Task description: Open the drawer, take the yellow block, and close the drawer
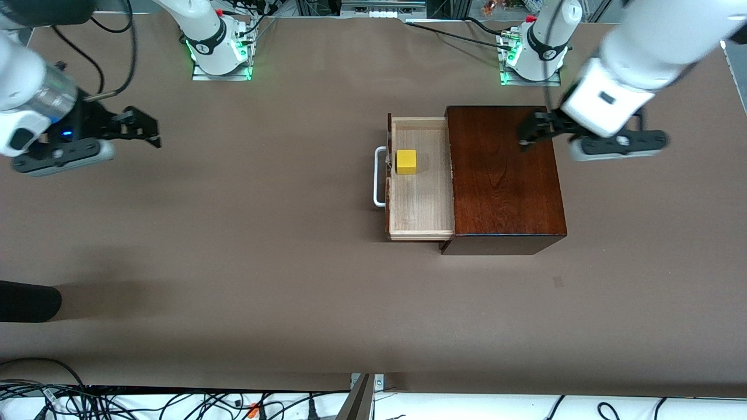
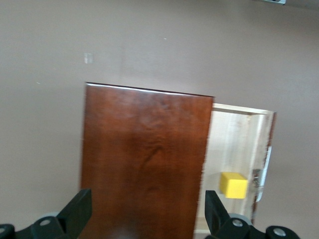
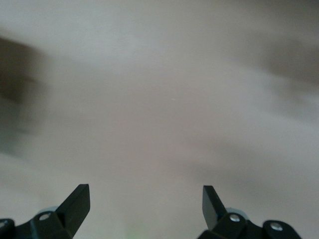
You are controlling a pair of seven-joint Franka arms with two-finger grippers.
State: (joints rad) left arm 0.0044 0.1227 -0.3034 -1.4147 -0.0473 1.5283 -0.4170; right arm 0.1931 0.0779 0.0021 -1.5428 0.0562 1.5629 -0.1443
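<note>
The mahogany box (image 1: 505, 175) stands on the table toward the left arm's end. Its drawer (image 1: 423, 198) is pulled out toward the right arm's end, the white handle (image 1: 379, 177) leading. On the pale drawer floor sits the yellow block (image 1: 407, 161), close behind the drawer front. My left gripper (image 1: 528, 135) hangs open and empty over the box's top, near the corner closest to the left arm's base. The left wrist view shows the left gripper (image 2: 148, 196), box top (image 2: 144, 149), drawer (image 2: 234, 144) and block (image 2: 233, 184). My right gripper (image 1: 146, 127) is open and empty over bare table at the right arm's end; the right wrist view shows only the right gripper (image 3: 146, 191) above tabletop.
A dark rounded object (image 1: 29, 300) juts in at the table's edge at the right arm's end, nearer the front camera. Cables (image 1: 175, 402) run along the near edge. Both arm bases (image 1: 219, 52) stand at the table's back edge. Brown tabletop surrounds the box.
</note>
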